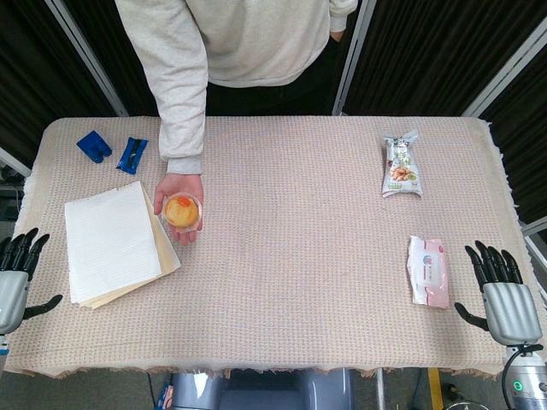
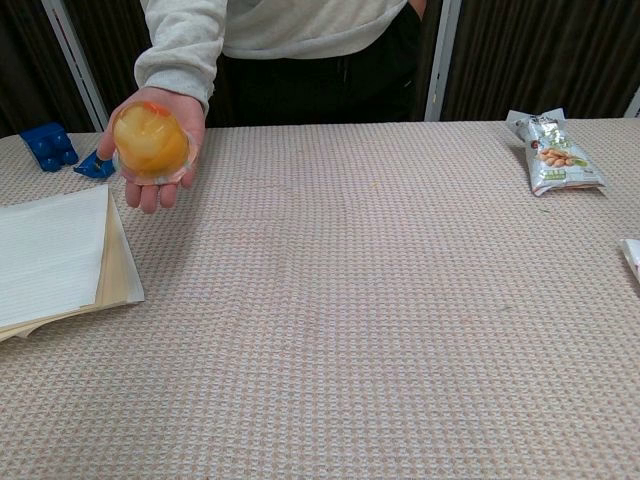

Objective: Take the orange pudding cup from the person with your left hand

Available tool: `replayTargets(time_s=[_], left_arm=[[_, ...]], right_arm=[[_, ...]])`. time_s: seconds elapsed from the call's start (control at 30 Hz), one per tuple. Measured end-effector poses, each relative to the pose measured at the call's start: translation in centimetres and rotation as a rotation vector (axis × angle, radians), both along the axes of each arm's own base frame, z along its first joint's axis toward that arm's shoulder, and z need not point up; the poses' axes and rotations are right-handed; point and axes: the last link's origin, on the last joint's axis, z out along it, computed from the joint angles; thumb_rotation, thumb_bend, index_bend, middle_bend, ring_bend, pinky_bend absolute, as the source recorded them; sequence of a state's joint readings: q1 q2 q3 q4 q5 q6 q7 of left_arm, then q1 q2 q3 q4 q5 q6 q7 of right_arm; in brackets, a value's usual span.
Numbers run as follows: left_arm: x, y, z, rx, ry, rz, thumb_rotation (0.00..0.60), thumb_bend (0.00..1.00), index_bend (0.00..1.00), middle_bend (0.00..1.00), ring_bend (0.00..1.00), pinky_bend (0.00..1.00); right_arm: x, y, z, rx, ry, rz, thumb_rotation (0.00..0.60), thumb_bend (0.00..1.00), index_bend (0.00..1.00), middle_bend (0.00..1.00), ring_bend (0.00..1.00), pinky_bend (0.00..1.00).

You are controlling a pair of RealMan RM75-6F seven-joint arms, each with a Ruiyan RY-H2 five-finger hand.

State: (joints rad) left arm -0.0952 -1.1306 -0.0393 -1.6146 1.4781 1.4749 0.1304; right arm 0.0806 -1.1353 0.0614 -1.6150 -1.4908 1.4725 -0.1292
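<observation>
Reaching had not begun: my left hand (image 1: 17, 273) lay open, holding nothing. The orange pudding cup (image 1: 182, 212) sat ahead and well to its right, on the person's palm (image 1: 179, 205); I judged enclosing its sides best.

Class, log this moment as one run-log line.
phase: pre-handover | pudding cup: on person's palm | left hand: open, idle | right hand: open, idle

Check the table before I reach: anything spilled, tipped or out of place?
Nothing spilled or damaged. The orange pudding cup sits intact in the person's hand. The paper stack is slightly fanned, its lower sheets poking out. Left hand and right hand rest open at the near corners.
</observation>
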Motion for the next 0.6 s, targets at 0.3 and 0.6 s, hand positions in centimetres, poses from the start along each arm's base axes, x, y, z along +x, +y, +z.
replayTargets(time_s=[0.3, 0.6], left_arm=[[-0.02, 0.06, 0.03, 0.001, -0.001, 0.000, 0.600, 0.14, 0.00, 0.00, 0.00, 0.00], [-0.13, 0.19, -0.13, -0.019, 0.017, 0.008, 0.600, 0.13, 0.00, 0.00, 0.00, 0.00]], right_arm=[[0.02, -0.06, -0.05, 0.001, -0.002, -0.001, 0.600, 0.11, 0.00, 0.00, 0.00, 0.00], [-0.01, -0.12, -0.11, 0.002, 0.008, -0.002, 0.600, 0.11, 0.00, 0.00, 0.00, 0.00]])
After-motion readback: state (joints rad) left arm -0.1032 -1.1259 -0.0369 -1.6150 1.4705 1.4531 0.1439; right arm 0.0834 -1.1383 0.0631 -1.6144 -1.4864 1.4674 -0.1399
